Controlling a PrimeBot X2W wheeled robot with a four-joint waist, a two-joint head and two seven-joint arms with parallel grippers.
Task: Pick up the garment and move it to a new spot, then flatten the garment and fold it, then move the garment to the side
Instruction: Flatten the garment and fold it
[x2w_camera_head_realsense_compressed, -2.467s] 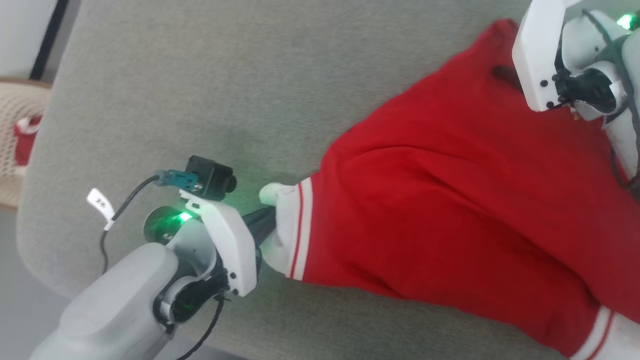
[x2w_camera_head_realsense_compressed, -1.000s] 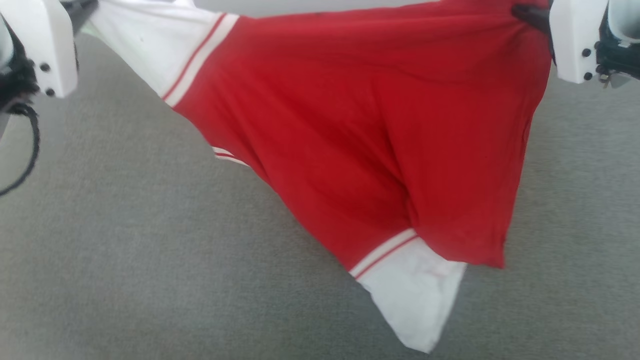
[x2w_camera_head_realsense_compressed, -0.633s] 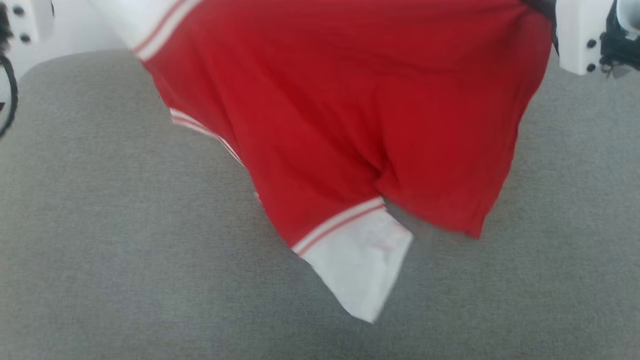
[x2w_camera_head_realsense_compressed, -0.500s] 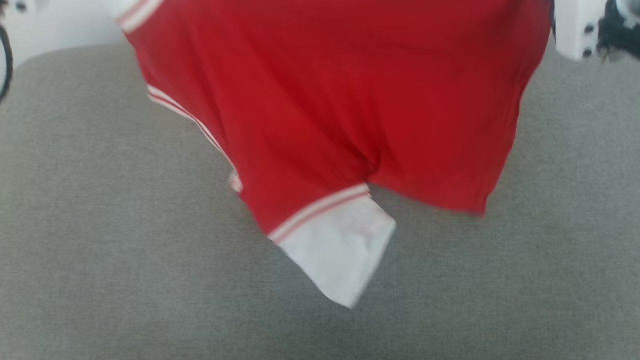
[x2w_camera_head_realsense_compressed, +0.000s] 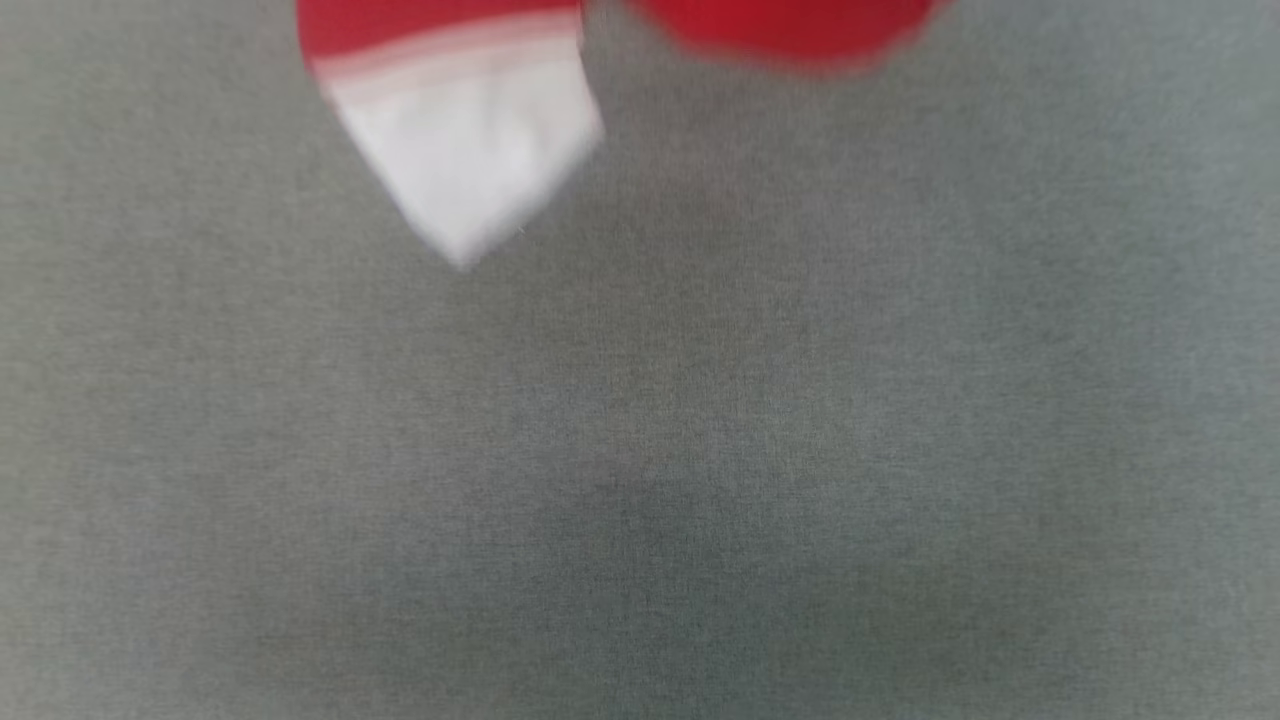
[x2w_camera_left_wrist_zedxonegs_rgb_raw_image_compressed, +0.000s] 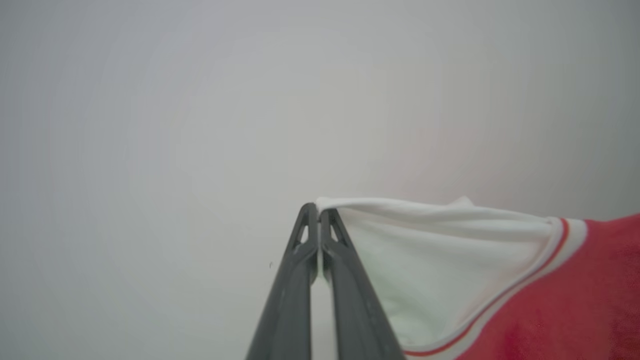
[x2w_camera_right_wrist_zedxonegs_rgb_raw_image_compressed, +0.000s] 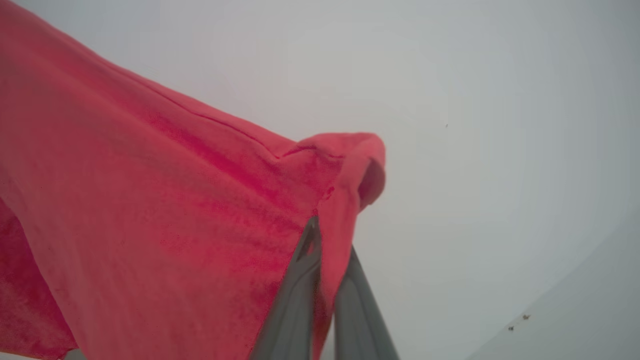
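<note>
1. the garment (x2w_camera_right_wrist_zedxonegs_rgb_raw_image_compressed: 150, 200) hangs in the air, held up between the two arms, above the grey cloth-covered bench (x2w_camera_head_realsense_compressed: 700, 450). the head view is blurred. at its top, the lower red edge and one white sleeve end (x2w_camera_head_realsense_compressed: 460, 150) hang down. i judge they are apart from the bench, but the blur makes this not sure.
2. the left gripper (x2w_camera_left_wrist_zedxonegs_rgb_raw_image_compressed: 318, 212) has its two dark fingers pressed together on the hem of a white sleeve part (x2w_camera_left_wrist_zedxonegs_rgb_raw_image_compressed: 425, 260), just at the fingertips. from there the cloth runs into the red body.
3. the right gripper (x2w_camera_right_wrist_zedxonegs_rgb_raw_image_compressed: 327, 240) is clamped on a red edge of the garment, and a small fold of cloth stands over its fingertips.
4. i think this is the carrying step. the garment is lifted but not yet laid at a new spot, and flattening and folding are not yet begun.
5. what could go wrong: the left hold looks very shallow, only on the thin hem. a quick swing, or a strong pull between the arms, could draw the cloth out, and one side would drop.
6. also, when the garment is lowered, the hanging sleeve end may touch the bench first and tuck under the body. this would leave a crease to flatten later.
</note>
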